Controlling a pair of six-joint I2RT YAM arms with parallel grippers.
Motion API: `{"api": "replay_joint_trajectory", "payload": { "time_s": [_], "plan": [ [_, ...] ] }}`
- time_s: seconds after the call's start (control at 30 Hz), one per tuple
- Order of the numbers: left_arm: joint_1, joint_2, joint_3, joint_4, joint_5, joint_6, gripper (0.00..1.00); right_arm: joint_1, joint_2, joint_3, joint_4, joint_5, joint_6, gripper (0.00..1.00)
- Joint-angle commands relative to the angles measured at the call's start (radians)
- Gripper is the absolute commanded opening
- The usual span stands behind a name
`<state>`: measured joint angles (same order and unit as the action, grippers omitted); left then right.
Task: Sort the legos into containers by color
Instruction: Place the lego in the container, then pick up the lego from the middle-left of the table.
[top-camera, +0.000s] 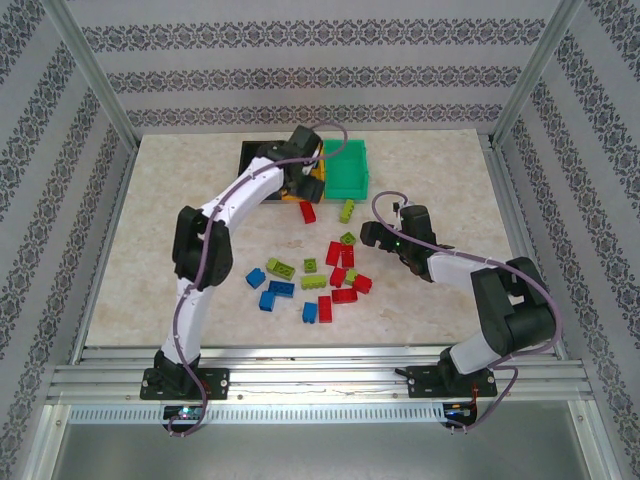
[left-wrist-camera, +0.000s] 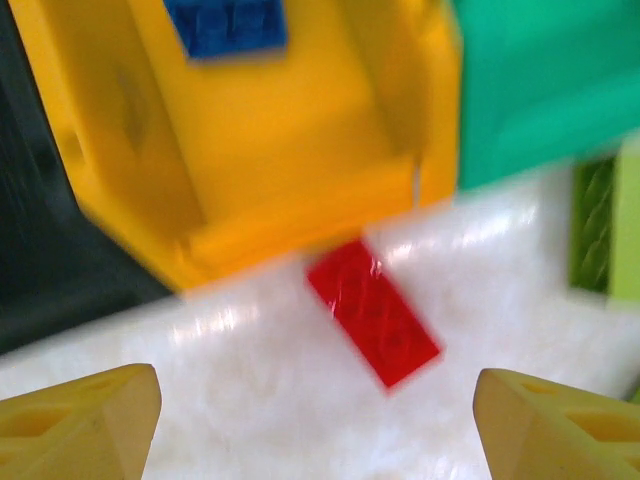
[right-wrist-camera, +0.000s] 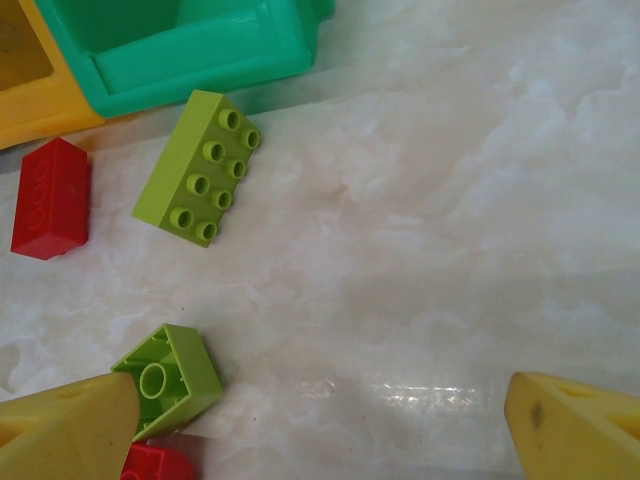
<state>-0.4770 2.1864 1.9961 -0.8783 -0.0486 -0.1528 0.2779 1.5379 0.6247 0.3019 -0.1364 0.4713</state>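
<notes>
Standing here, I can't read a single word, label, brand mark or number. The studs on the lime green brick (right-wrist-camera: 198, 168) beside the teal bin (right-wrist-camera: 200, 60) are hollow, with nothing I can see moulded into them. The blue brick (left-wrist-camera: 226, 24) in the orange-yellow bin (left-wrist-camera: 300, 200) is too blurred to tell.

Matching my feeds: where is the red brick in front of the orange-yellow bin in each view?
Top external: red brick upper middle of the picture.
Left wrist: red brick centre, lying diagonal.
Right wrist: red brick at left edge.
Shared landmark: teal bin, up and right of it.
</notes>
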Motion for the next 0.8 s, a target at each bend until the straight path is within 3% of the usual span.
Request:
{"api": "replay_joint_trajectory", "payload": {
  "time_s": [0.0, 0.23, 0.5, 0.77],
  "plan": [
    [-0.006, -0.209, -0.252, 0.168, 0.031, -0.035, 0.82, 0.009, 0.016, 0.027, -0.003, -0.023, 0.018, 0.95],
    [-0.006, -0.425, -0.598, 0.182, 0.044, -0.076, 0.82, 0.01, 0.038, 0.039, -0.002, -0.041, 0.031, 0.95],
    [-0.006, -0.577, -0.82, 0.091, 0.018, -0.162, 0.81, 0.01, 0.038, 0.038, -0.007, -0.046, 0.033, 0.95],
    [-0.007, -0.685, -0.985, 0.056, 0.073, -0.257, 0.77, 0.009, 0.039, 0.038, -0.012, -0.045, 0.035, 0.94]
  ]
}}
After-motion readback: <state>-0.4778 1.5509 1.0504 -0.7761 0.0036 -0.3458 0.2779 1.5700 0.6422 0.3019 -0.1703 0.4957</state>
